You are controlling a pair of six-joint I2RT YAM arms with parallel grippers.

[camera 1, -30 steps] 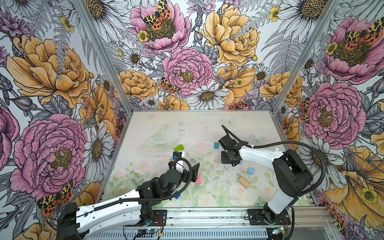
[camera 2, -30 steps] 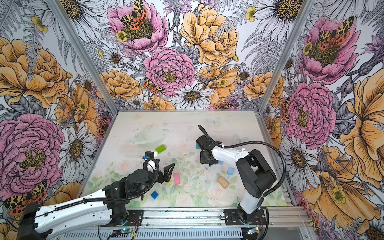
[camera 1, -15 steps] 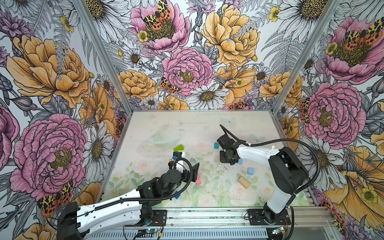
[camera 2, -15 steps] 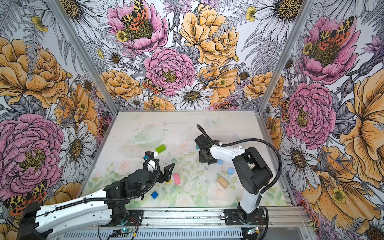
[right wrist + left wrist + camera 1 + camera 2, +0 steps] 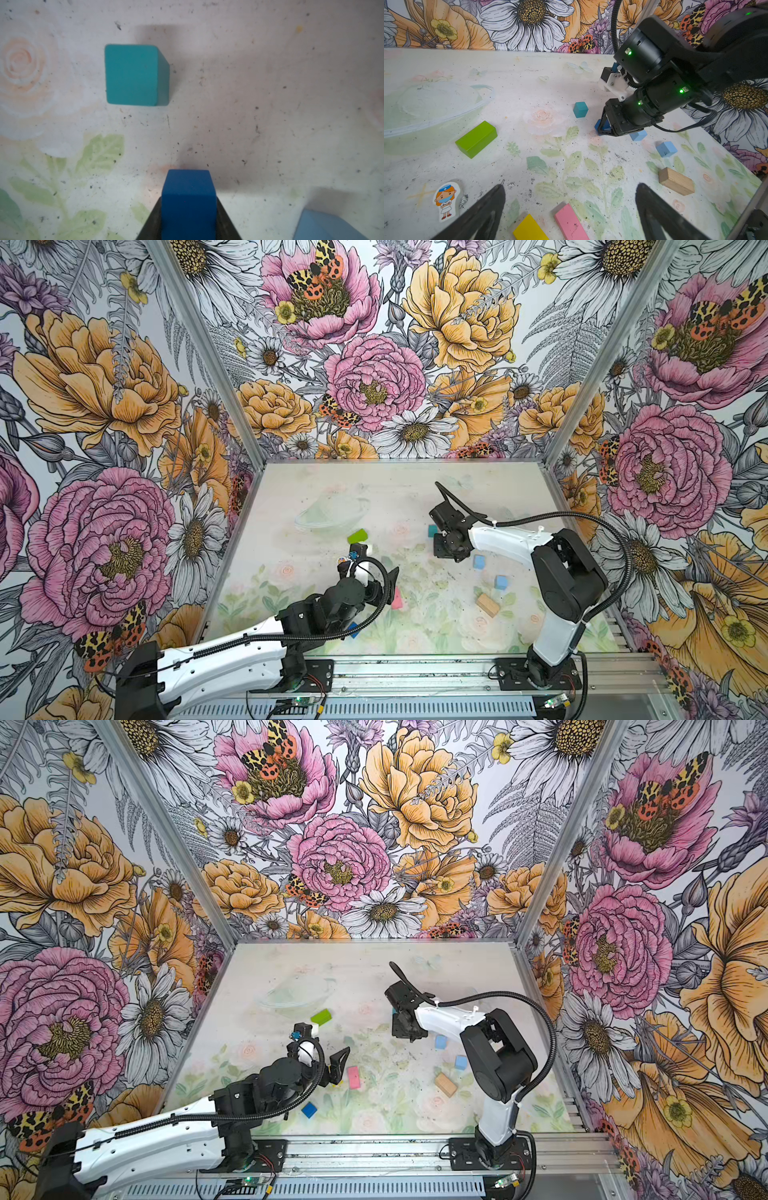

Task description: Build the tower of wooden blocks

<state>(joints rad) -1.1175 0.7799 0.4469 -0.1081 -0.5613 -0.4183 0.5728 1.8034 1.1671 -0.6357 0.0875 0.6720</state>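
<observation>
My right gripper (image 5: 188, 220) is shut on a dark blue cube (image 5: 188, 197), low over the table; the left wrist view shows that cube (image 5: 598, 125) between its fingers. A teal cube (image 5: 134, 74) sits just beyond it, apart, and shows in a top view (image 5: 433, 530). My left gripper (image 5: 571, 187) hangs open over a pink brick (image 5: 571, 224) and a yellow brick (image 5: 529, 229), holding nothing. A green brick (image 5: 358, 536), two light blue cubes (image 5: 479, 561) (image 5: 501, 582) and a tan brick (image 5: 487, 605) lie loose.
A second dark blue cube (image 5: 308, 1110) lies near the front edge under the left arm. A small flat nurse figure (image 5: 445, 200) lies beside the left gripper. Flowered walls (image 5: 249, 439) close in the table on three sides; a metal rail (image 5: 415, 672) runs along the front.
The right gripper has closed onto the dark blue cube and its arm has shifted slightly left. The left arm has not moved.
</observation>
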